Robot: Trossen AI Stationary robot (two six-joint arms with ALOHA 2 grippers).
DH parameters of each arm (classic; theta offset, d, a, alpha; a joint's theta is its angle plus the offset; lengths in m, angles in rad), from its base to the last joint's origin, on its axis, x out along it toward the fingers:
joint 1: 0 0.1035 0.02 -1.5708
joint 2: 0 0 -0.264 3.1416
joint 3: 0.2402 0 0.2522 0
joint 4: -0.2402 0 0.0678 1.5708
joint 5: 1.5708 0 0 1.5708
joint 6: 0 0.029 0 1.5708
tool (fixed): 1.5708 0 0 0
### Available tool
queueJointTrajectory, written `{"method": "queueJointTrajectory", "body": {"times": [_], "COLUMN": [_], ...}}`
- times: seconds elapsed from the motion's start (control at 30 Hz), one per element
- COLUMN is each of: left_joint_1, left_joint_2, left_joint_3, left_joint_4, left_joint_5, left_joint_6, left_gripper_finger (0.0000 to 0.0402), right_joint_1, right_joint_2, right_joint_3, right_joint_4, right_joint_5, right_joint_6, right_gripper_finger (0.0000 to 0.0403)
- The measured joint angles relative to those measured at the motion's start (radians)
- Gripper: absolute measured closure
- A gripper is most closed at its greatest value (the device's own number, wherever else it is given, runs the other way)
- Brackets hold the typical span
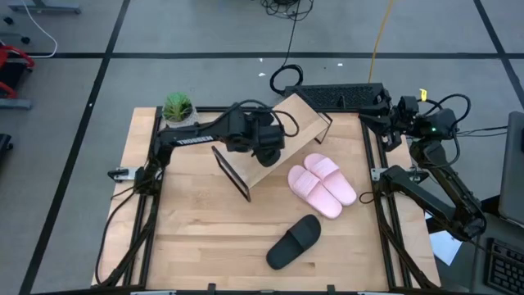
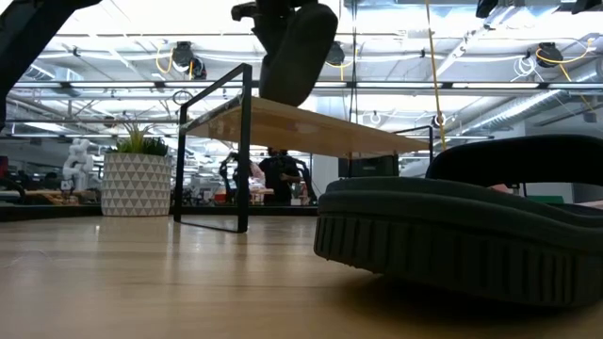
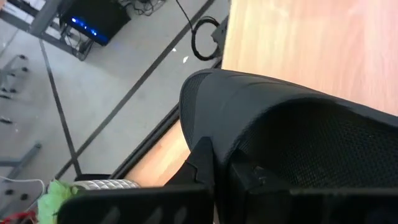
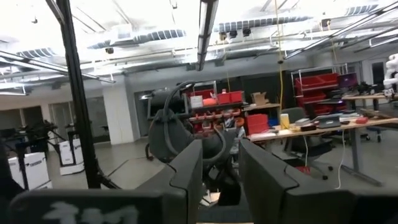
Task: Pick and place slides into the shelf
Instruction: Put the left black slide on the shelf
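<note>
One black slide [image 1: 268,146] is in my left gripper [image 1: 260,138], which is shut on it above the shelf [image 1: 282,123], a light wooden rack set aslant at the table's far middle. In the low view the held black slide [image 2: 297,52] stands on end just over the shelf's top board [image 2: 311,127]. The second black slide [image 1: 295,242] lies flat on its sole near the near edge. The pink pair [image 1: 322,184] lies side by side, right of the shelf. My right gripper [image 4: 221,180] waits open at the far right corner. My left gripper holds the black slide by its strap, pinched between the two fingers [image 3: 202,168]. The slide is lifted off the table and tilted on end, with its lower end [image 2: 283,94] close over the shelf board. Whether it touches the board I cannot tell.
A potted plant [image 1: 178,108] stands at the far left corner beside the shelf's end. A dark keyboard-like block [image 1: 336,96] lies beyond the far edge. Bare tabletop [image 1: 196,238] shows at the near left.
</note>
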Motion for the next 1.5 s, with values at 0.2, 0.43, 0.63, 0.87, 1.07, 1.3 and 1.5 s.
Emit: {"method": "queueJointTrajectory", "body": {"times": [0.2,0.43,0.63,0.87,1.07,1.3,1.5], "left_joint_1": [0.001,-0.007,-0.026,-0.028,-0.067,-0.107,-0.147], "left_joint_2": [-0.003,-0.003,-0.003,-0.003,-0.003,-0.004,-0.004], "left_joint_3": [-0.001,-0.029,-0.029,-0.029,-0.029,-0.029,-0.029], "left_joint_4": [-0.001,-0.002,-0.001,-0.001,-0.001,-0.001,-0.001], "left_joint_5": [-0.043,-0.047,-0.073,-0.11,-0.182,-0.22,-0.252], "left_joint_6": [0.004,-0.003,0.004,0.038,0.093,0.136,0.202], "left_gripper_finger": [0.0401,0.0401,0.0401,0.0401,0.0401,0.0401,0.0401], "right_joint_1": [0.0,0.0,0.042,0.249,0.396,0.451,0.459], "right_joint_2": [0.0,0.0,0.057,0.208,0.371,0.504,0.582], "right_joint_3": [0.0,0.0,0.0,0.0,0.0,-0.001,0.001], "right_joint_4": [-0.006,-0.08,-0.181,-0.178,-0.139,0.149,0.28], "right_joint_5": [-0.049,-0.148,-0.15,-0.023,0.065,0.112,0.11], "right_joint_6": [0.002,0.007,-0.047,-0.111,-0.155,-0.107,-0.033], "right_gripper_finger": [0.031,0.031,0.031,0.0307,0.0294,0.0265,0.0237]}}
